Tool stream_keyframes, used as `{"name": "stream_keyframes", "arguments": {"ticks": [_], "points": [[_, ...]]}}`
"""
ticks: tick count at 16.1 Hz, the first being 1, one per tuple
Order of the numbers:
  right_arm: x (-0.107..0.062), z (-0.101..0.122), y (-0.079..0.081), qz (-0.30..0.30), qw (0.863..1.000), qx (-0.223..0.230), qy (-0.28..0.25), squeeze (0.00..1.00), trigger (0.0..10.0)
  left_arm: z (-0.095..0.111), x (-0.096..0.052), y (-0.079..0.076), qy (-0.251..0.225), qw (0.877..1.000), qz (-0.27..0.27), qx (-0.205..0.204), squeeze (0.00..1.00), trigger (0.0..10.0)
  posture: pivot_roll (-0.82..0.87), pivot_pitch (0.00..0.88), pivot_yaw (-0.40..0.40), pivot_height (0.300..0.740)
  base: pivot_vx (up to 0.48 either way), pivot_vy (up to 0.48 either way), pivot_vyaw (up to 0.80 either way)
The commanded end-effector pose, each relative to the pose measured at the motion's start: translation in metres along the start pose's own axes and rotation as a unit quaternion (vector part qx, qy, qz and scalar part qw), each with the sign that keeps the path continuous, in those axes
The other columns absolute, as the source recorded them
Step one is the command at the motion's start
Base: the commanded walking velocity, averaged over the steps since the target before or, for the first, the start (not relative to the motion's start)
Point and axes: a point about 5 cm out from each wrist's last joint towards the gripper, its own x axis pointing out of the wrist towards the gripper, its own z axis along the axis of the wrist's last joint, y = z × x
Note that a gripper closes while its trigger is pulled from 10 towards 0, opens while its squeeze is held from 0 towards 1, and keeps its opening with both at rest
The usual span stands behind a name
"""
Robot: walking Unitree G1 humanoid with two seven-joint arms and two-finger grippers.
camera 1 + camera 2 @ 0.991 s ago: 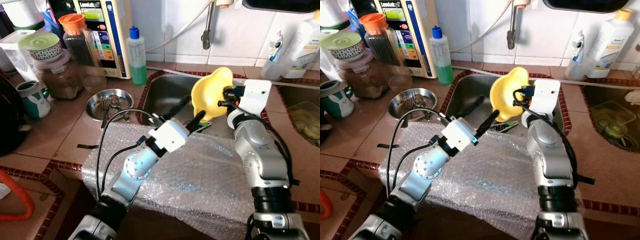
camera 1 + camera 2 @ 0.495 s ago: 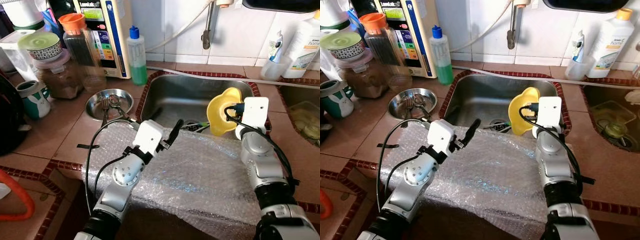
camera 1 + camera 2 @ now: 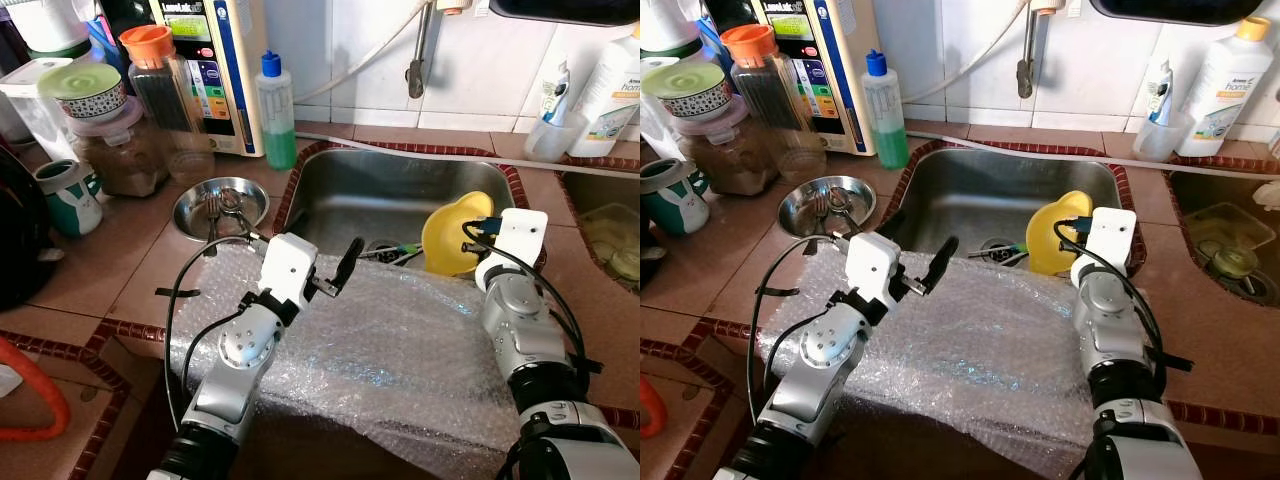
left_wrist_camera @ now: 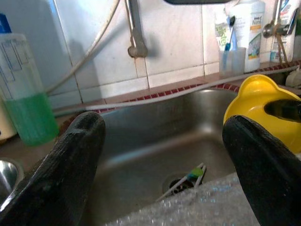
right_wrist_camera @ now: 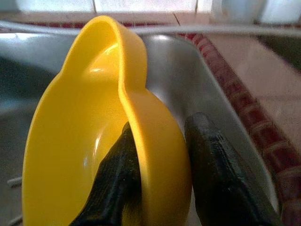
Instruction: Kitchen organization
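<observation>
Since a second ago the right tool (image 3: 478, 232) has carried the yellow plastic bowl (image 3: 455, 233) down from above the stainless steel sink (image 3: 400, 195) to its right inner wall, where it stands on edge, the rim pinched between the two black fingers (image 5: 117, 174). Meanwhile the left tool (image 3: 338, 275) has drawn back over the sheet of bubble wrap (image 3: 400, 350) on the tiled surface (image 3: 110, 270), its fingers spread and gripping nothing. Near the sink drain lies what may be a toothbrush (image 4: 186, 180). A small round steel dish (image 3: 218, 208) left of the sink contains cutlery.
</observation>
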Motion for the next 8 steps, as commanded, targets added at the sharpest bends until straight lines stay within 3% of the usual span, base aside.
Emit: {"name": "stream_keyframes", "arguments": {"ticks": [1,8], "points": [[0.0004,-0.0028,0.0002,0.003,1.0,0.008,0.008,1.0,10.0,0.0038,0.0008,0.0008,-0.004,1.0,0.0,0.001,1.0,10.0,-0.1,0.066,0.048,0.74,0.0,0.0,0.0],[0.0005,-0.0086,0.0006,0.007,0.999,0.033,0.025,1.0,10.0,0.0023,-0.0002,0.002,0.006,1.0,0.003,-0.001,1.0,10.0,-0.11,0.061,0.05,0.74,0.0,0.0,0.0]]}}
